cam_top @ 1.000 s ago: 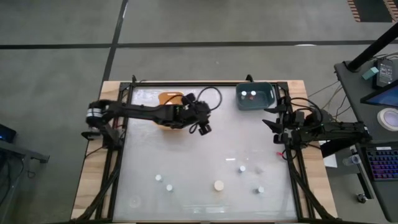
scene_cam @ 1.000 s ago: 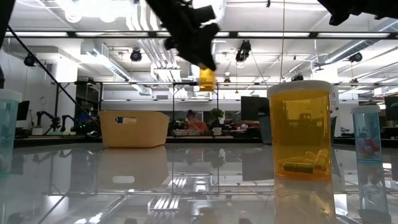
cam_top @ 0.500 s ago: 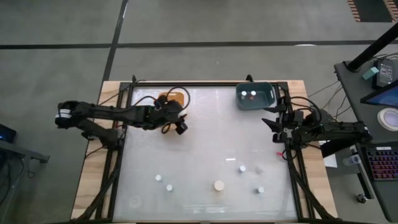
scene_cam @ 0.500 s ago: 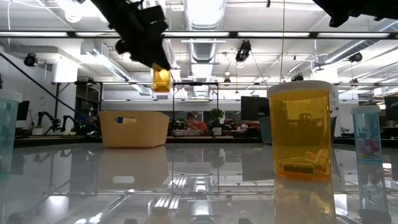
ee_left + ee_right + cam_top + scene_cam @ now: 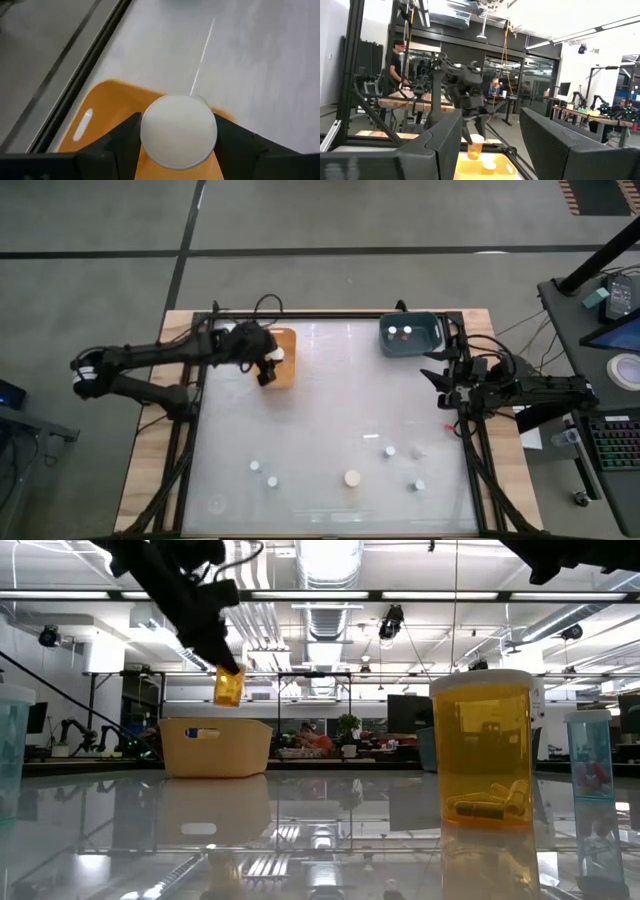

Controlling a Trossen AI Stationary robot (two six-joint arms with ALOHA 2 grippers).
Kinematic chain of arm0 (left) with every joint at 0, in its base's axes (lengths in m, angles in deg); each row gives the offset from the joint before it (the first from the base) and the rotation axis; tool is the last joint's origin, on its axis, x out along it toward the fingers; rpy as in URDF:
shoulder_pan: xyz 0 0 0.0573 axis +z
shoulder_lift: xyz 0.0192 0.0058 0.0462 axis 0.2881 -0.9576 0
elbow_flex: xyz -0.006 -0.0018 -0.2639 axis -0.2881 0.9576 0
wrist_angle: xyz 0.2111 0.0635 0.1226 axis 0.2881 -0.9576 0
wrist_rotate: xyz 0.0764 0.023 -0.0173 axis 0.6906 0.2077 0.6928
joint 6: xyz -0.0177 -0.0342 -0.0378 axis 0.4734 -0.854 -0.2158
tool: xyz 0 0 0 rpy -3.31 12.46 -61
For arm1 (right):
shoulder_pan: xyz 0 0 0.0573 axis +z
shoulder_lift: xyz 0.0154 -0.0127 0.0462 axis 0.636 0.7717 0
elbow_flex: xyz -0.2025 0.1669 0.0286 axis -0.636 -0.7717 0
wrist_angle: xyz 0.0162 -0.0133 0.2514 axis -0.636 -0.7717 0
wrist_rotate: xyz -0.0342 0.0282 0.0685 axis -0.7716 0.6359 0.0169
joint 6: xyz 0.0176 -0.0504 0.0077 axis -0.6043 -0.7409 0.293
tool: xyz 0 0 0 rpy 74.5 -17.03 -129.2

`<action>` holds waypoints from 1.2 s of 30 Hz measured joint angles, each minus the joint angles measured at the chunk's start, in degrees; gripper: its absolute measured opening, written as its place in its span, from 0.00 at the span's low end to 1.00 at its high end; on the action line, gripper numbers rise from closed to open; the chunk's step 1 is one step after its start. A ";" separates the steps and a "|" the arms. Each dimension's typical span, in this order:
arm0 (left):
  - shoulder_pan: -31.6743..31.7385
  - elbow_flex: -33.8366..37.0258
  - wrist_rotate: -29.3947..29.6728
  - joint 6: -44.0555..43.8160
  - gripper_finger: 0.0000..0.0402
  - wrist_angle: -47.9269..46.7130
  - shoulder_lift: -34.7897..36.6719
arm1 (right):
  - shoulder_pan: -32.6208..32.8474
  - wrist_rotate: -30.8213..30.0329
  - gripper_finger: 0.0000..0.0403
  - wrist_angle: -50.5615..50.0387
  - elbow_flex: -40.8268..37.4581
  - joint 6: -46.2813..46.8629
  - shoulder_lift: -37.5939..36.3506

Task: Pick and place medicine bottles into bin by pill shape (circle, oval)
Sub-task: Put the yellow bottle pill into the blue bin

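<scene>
The left gripper (image 5: 268, 366) is holding an orange bottle (image 5: 228, 686) by its white cap (image 5: 178, 131), hanging over the orange bin (image 5: 283, 363), not yet letting go. The right gripper (image 5: 441, 377) is waiting at the bench (image 5: 330, 420) edge beside the teal bin (image 5: 410, 335), its jaws standing apart and empty. Two bottles are lying in the teal bin; at least one seems to be in the orange. About six loose bottles (image 5: 352, 477) are waiting near the front, so I judge the sorting under halfway.

2 dark jointed arms (image 5: 160, 360), black looping cables, each with an end effector
</scene>
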 joint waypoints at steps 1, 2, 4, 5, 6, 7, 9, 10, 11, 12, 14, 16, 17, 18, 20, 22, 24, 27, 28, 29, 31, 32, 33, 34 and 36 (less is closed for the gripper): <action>1.67 0.37 -1.51 0.81 0.48 0.19 -0.17 | 0.00 0.00 0.48 0.04 0.00 0.00 0.00; 3.24 0.86 -2.98 0.98 0.48 0.69 -0.31 | 0.00 0.00 0.48 0.04 0.00 0.00 0.00; 5.41 1.88 -5.01 1.02 0.48 1.73 -1.14 | 0.00 0.00 0.48 0.03 0.00 -0.01 0.00; 5.88 2.65 -5.20 1.03 0.48 2.98 -1.56 | 0.00 0.00 0.48 0.04 0.00 0.00 0.00; 6.05 3.60 -5.40 1.08 0.48 4.67 -1.90 | 0.00 0.00 0.48 0.02 0.00 -0.02 0.00; 6.06 4.57 -5.70 1.12 0.48 6.60 -2.25 | 0.00 0.00 0.48 0.02 0.00 -0.01 0.00; 6.05 6.15 -6.49 1.12 0.48 9.78 -3.09 | 0.00 0.00 0.48 -0.02 0.00 -0.02 0.00; 6.03 6.84 -6.71 1.09 0.48 10.88 -3.54 | 0.00 0.00 0.48 -0.02 0.00 -0.02 0.00; 6.05 7.48 -6.75 1.07 0.48 11.93 -4.01 | 0.00 -0.02 0.48 -0.02 0.00 -0.02 0.00; 6.06 8.10 -6.76 1.03 0.48 13.05 -4.48 | 0.00 -0.02 0.48 -0.06 0.00 -0.02 0.00; 6.06 9.04 -6.75 0.48 0.48 14.70 -5.46 | 0.00 -0.02 0.48 -0.20 0.00 -0.09 0.00; 6.06 9.61 -6.73 -0.32 0.48 15.51 -6.54 | 0.00 -0.02 0.48 -0.20 0.00 -0.13 0.00; 6.06 9.68 -6.71 -0.26 0.48 15.84 -7.06 | 0.00 -0.02 0.48 -0.20 0.00 -0.14 0.00; 6.06 9.70 -6.67 -0.11 0.48 16.13 -7.54 | 0.00 -0.03 0.48 -0.20 0.00 -0.16 0.00; 6.03 9.70 -6.67 0.04 0.48 16.95 -8.39 | 0.00 -0.04 0.48 -0.20 0.00 -0.18 0.00; 6.03 9.70 -6.62 0.07 0.48 17.62 -9.27 | 0.00 -0.04 0.48 -0.21 0.00 -0.11 0.00; 6.03 9.70 -6.62 0.04 0.48 17.85 -10.18 | 0.00 -0.04 0.48 -0.20 0.00 -0.11 0.00; 6.03 9.84 -6.52 0.00 0.48 18.16 -11.29 | 0.00 -0.05 0.48 -0.22 0.00 -0.10 0.00; 6.03 9.84 -6.39 -0.02 0.48 18.23 -11.74 | 0.00 -0.04 0.48 -0.22 0.00 -0.09 0.00; 6.03 9.85 -6.33 -0.04 0.48 18.16 -12.14 | 0.00 -0.04 0.48 -0.24 0.00 -0.09 0.00; 6.03 9.87 -6.22 -0.20 0.48 18.18 -12.67 | 0.00 -0.07 0.48 -0.24 0.00 -0.07 0.00; 6.03 9.87 -6.18 -0.28 0.48 18.34 -12.92 | 0.00 -0.04 0.48 -0.24 0.00 -0.09 0.00; 6.03 9.87 -6.16 -0.31 0.49 18.40 -13.09 | 0.00 -0.04 0.48 -0.24 0.00 -0.07 0.00; 6.03 9.88 -6.02 -0.31 0.50 18.31 -13.22 | 0.00 -0.04 0.48 -0.24 0.00 -0.07 0.00; 6.03 9.87 -5.61 -0.33 0.52 18.36 -13.29 | 0.00 -0.04 0.48 -0.22 0.00 -0.07 0.00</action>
